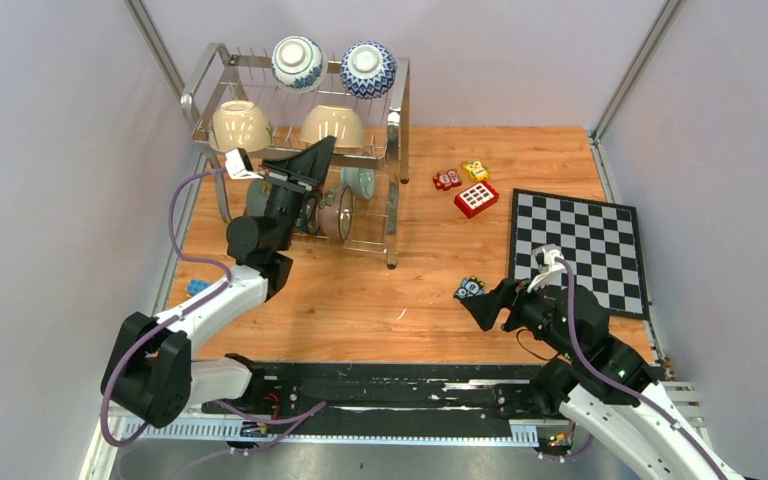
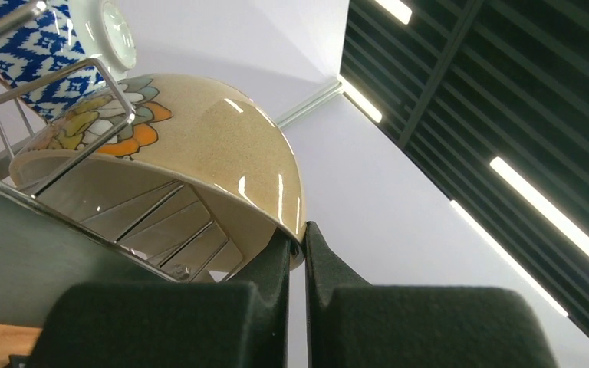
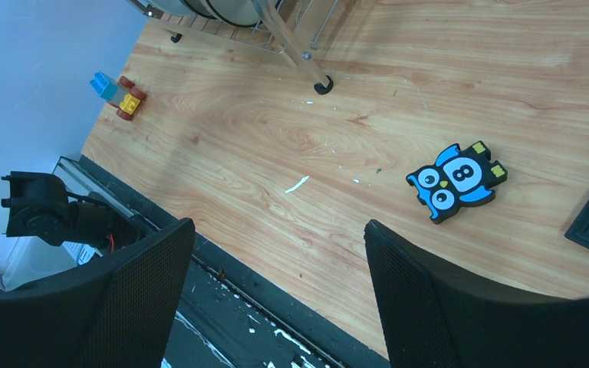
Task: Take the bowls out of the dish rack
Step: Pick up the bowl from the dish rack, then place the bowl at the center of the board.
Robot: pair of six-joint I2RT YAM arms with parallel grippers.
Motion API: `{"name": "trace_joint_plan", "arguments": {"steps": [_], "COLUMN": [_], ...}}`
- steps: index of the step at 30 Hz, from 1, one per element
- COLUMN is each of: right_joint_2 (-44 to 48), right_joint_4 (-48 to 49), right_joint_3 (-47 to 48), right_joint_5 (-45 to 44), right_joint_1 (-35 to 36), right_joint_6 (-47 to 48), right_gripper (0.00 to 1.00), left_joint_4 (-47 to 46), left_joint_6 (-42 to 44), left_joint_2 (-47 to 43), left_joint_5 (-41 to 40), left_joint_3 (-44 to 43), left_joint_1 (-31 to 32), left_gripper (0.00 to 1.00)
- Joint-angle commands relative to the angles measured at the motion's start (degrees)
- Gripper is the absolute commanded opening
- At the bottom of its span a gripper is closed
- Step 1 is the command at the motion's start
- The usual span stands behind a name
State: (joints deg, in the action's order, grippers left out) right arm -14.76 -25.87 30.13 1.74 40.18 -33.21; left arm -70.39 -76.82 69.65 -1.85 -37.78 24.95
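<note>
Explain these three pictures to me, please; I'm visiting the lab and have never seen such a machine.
These are two robot arms bolted to a wooden table. The wide picture looks down from above and behind them. The other two come from a small camera on each wrist, so each shows its own black fingers. The left hand is up at the steel dish rack, shut on the rim of a cream bowl with a flower pattern. The right hand hangs open and empty over the table, near a blue owl toy. Blue-and-white bowls and others sit in the rack. A chessboard and a few toy blocks lie on the table.
</note>
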Motion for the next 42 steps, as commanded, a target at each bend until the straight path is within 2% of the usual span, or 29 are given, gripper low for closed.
{"name": "trace_joint_plan", "arguments": {"steps": [1, 17, 25, 33, 42], "right_joint_2": [1.5, 2.2, 3.3, 3.6, 3.2], "right_joint_4": [-2.6, -3.6, -3.8, -4.1, -4.0], "right_joint_3": [-0.8, -0.4, -0.4, 0.3, 2.3], "right_joint_5": [-1.2, -1.5, -1.2, -1.6, -4.4], "right_joint_1": [0.7, 0.7, 0.8, 0.7, 0.7], "right_joint_6": [0.3, 0.7, 0.4, 0.5, 1.6], "right_gripper": [0.85, 0.85, 0.85, 0.85, 0.85], "left_joint_4": [-9.1, -15.2, -16.4, -10.3, 5.8], "left_joint_6": [2.1, 7.0, 6.7, 8.3, 13.7], "left_joint_2": [1.5, 2.5, 3.6, 0.5, -9.2], "left_joint_5": [-0.7, -0.8, 0.3, 3.9, 9.9], "left_joint_3": [-3.0, -6.2, -9.7, -14.1, -16.9], "left_joint_1": [0.0, -0.1, -0.1, -0.1, -0.1], "left_gripper": [0.00, 0.00, 0.00, 0.00, 0.00]}}
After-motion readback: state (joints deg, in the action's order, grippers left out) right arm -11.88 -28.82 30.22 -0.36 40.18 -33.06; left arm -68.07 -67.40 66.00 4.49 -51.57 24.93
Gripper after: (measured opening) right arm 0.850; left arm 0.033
